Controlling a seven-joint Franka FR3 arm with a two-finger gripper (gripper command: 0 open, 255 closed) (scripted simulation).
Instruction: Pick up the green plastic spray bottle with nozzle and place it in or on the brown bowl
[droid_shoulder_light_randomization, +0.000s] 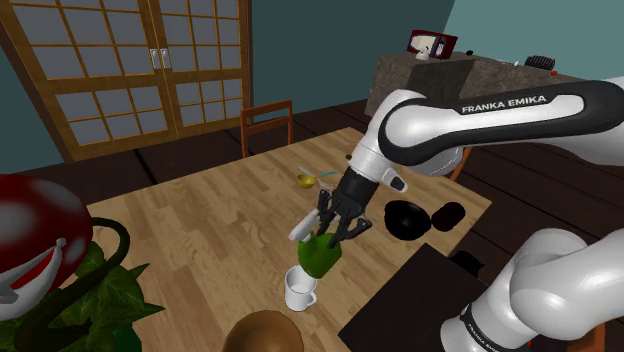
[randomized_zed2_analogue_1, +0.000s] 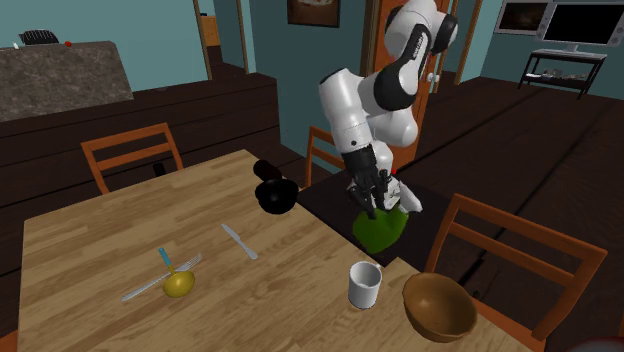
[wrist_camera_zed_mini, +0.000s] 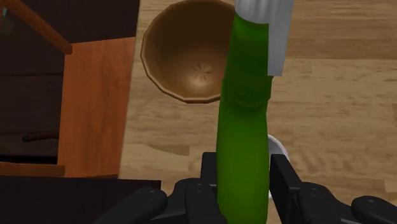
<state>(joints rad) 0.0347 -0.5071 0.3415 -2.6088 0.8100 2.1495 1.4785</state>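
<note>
Looking along the end effector (wrist_camera_zed_mini: 245, 173) in the wrist view, we see its two black fingers (wrist_camera_zed_mini: 286, 181) clamped against the sides of the green spray bottle (wrist_camera_zed_mini: 245, 114); the bottle's white nozzle end points away from the hand; beyond it the brown bowl (wrist_camera_zed_mini: 184, 57) sits on the wooden surface (wrist_camera_zed_mini: 331, 114), close to a chair (wrist_camera_zed_mini: 95, 95) at the edge; in the shoulder view we find the gripped bottle just over a white mug (droid_shoulder_light_randomization: 300, 290), with the bowl nearer the camera; farther along the surface lie two black objects (droid_shoulder_light_randomization: 408, 218).
</note>
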